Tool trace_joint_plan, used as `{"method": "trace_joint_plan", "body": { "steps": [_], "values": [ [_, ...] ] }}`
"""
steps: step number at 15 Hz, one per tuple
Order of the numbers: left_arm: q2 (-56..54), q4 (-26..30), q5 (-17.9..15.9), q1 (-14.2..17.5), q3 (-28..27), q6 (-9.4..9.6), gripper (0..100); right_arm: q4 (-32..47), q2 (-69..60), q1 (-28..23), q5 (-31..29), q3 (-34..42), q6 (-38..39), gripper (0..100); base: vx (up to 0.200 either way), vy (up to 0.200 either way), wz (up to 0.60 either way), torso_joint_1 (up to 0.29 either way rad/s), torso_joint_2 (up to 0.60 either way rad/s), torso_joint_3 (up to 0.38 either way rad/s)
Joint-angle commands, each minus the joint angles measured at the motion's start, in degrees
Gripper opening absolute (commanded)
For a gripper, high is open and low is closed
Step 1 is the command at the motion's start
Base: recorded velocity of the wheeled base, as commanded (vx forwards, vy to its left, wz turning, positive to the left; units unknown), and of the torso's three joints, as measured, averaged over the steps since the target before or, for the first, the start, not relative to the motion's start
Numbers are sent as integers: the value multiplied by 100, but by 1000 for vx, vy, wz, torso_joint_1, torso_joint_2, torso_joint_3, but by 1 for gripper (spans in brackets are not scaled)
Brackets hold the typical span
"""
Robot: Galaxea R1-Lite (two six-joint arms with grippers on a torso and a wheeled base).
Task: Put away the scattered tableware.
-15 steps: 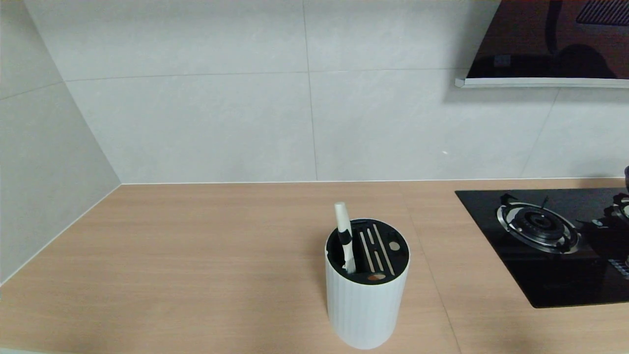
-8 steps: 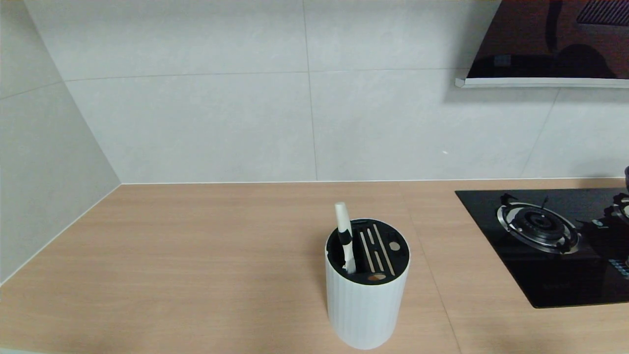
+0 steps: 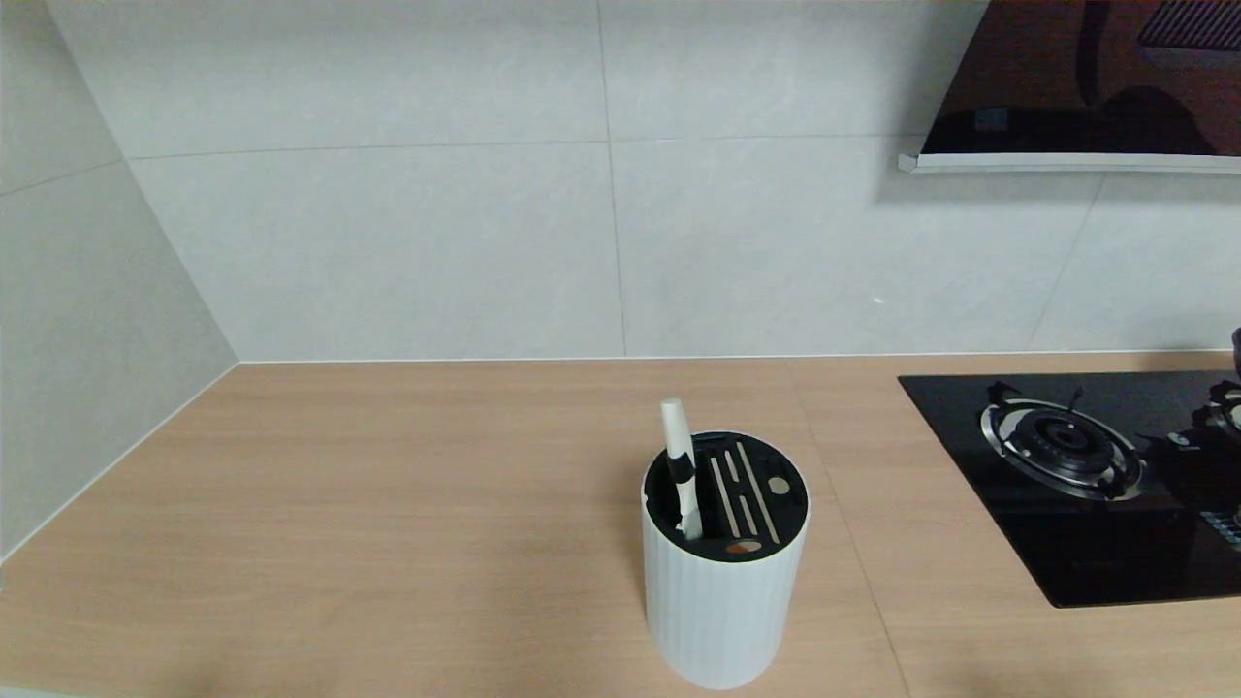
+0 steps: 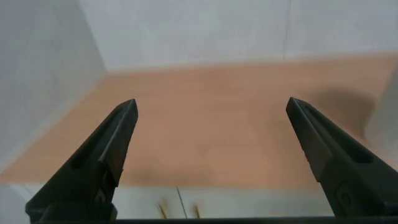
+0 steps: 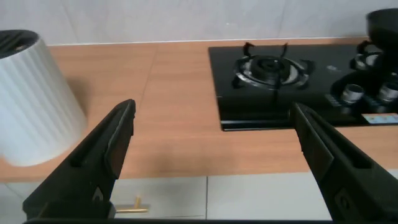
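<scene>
— Wooden counter runs from the tiled wall at the left corner to the gas stove on the right. Where are the arms?

— Both are out in front of the counter's front edge. The left gripper has its fingers spread wide with nothing between them. It faces the left part of the counter.

— And the tableware?

— One white utensil with a black band stands in the open compartment of the white ribbed holder. It is a little tilted, and its top is above the rim. The holder stands about the middle of the counter, near the front edge.

— So what can go wrong?

— I think the holder is the danger. It is tall and narrow, and close to the edge. If an arm swings sideways at this height, a finger may hit its wall and tip it, or catch the utensil that sticks out.

— And the right side?

— The right gripper is also spread and empty, and it faces the stretch between the holder and the gas stove. A careless reach there may strike the burner grate.
</scene>
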Motion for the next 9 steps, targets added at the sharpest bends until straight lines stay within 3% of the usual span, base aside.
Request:
{"method": "trace_joint_plan", "body": {
  "steps": [1, 5, 7, 9],
  "values": [
    [14, 211, -234, -4, 94, -58, 100, 107, 7, 2, 165, -24, -15, 100, 0, 0, 0, 0, 0, 0],
    [5, 246, -251, -39, 94, -190, 100, 46, 7, 2, 288, -7, 2, 100, 0, 0, 0, 0, 0, 0],
    [5, 246, -251, -39, 94, -436, 100, 46, 7, 2, 288, -7, 2, 100, 0, 0, 0, 0, 0, 0],
    [5, 246, -251, -39, 94, -427, 100, 46, 7, 2, 288, -7, 11, 100, 0, 0, 0, 0, 0, 0]
  ]
}}
